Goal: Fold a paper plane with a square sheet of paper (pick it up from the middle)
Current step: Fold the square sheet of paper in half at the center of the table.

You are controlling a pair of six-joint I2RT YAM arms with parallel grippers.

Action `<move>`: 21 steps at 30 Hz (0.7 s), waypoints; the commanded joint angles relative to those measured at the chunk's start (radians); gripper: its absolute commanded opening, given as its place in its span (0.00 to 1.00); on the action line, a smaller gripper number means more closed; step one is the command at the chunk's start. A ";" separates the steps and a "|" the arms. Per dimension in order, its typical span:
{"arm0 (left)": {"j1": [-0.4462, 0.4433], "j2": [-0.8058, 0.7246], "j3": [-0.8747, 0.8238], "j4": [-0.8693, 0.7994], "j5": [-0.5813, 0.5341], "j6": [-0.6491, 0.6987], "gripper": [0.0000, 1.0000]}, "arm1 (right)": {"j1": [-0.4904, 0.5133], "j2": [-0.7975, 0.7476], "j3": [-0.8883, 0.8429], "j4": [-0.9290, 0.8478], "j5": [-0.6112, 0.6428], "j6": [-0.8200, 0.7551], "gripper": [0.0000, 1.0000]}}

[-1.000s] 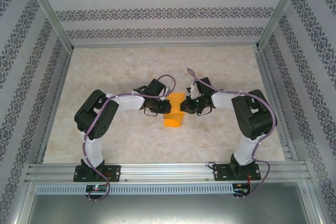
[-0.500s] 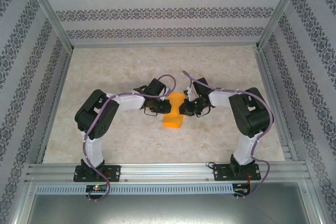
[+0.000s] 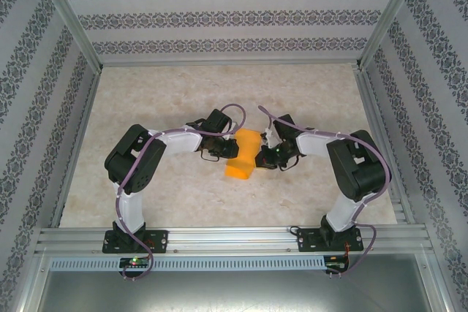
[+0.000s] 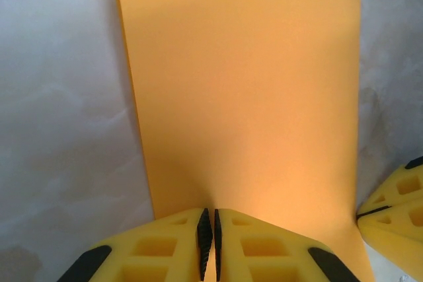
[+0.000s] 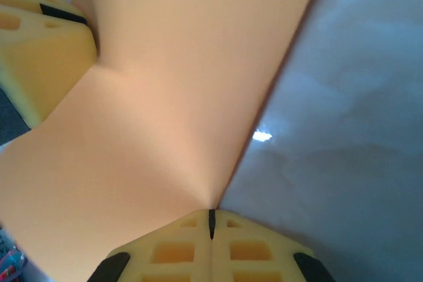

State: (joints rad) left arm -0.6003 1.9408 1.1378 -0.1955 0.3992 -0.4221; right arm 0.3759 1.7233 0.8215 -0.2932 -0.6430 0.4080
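Note:
The square sheet of paper (image 3: 243, 157) is bright orange and hangs, bowed, between both grippers over the middle of the table. My left gripper (image 3: 232, 150) is shut on its left edge; in the left wrist view the sheet (image 4: 244, 84) runs away from the pinched jaws (image 4: 209, 214). My right gripper (image 3: 258, 157) is shut on the opposite edge, and in the right wrist view the paper (image 5: 165, 97) creases into its closed tips (image 5: 211, 216). Each wrist view catches the other gripper's yellow fingers (image 4: 396, 203) (image 5: 39, 37) at the sheet's far side. The paper plane is out of view.
The marble-patterned table (image 3: 161, 93) is walled by patterned panels and an aluminium frame (image 3: 227, 237) along the near edge. Both arm elbows (image 3: 135, 155) (image 3: 358, 162) rise at the sides.
My right gripper has shifted slightly right and nearer, its elbow swinging outward. The sheet now spreads wider between the grippers. The left arm has stayed put.

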 commanded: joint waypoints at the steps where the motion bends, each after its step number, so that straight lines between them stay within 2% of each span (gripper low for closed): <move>1: 0.006 0.082 -0.042 -0.180 -0.061 0.027 0.17 | 0.003 -0.069 -0.021 0.037 0.007 0.091 0.00; 7: 0.007 0.073 -0.047 -0.174 -0.057 0.031 0.17 | 0.028 -0.058 0.027 0.137 0.002 0.185 0.00; 12: 0.007 0.067 -0.047 -0.167 -0.056 0.028 0.17 | 0.064 0.040 0.081 0.106 0.010 0.163 0.01; 21: 0.013 0.060 -0.056 -0.163 -0.057 0.032 0.17 | 0.093 0.098 0.074 0.041 0.003 0.089 0.01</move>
State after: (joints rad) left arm -0.6003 1.9415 1.1385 -0.1955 0.4000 -0.4213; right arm 0.4564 1.8095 0.8921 -0.1844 -0.6476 0.5434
